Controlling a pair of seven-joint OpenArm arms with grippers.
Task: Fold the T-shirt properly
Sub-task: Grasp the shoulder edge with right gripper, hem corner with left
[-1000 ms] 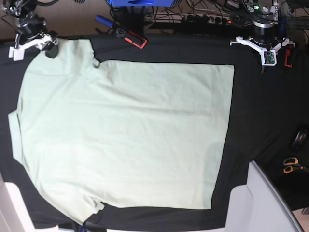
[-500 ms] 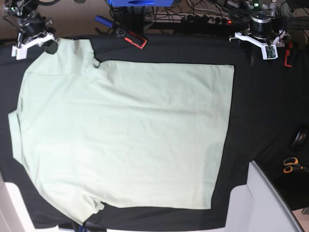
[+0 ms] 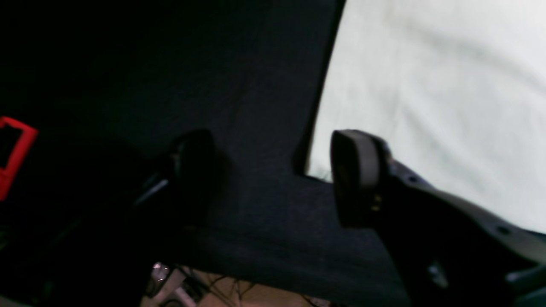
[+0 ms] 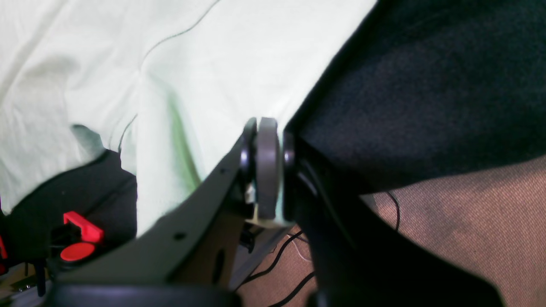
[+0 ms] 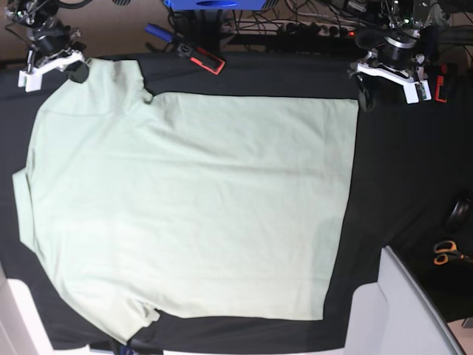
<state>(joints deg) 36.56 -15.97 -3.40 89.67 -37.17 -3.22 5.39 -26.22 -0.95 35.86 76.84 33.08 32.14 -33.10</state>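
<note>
Right now your T-shirt lies spread flat on the black tablecloth, collar end toward the right arm's side of the base view and hem toward the left arm's side. Your right gripper has its pads pressed tight together at the sleeve's far edge, with a sliver of pale cloth showing between them, so it appears to have pinched the fabric there. Your left gripper stands with its jaws well apart and empty, hovering over bare cloth just beside the hem corner; one finger overlaps the shirt's edge.

Watch the mismatch: if you lift with the right arm while the left has nothing, the shirt drags and skews. If the left jaws close where they stand, they may catch tablecloth rather than hem, or only the very corner, which can slip out. The right pinch also looks thin, so a quick pull could free it.
</note>
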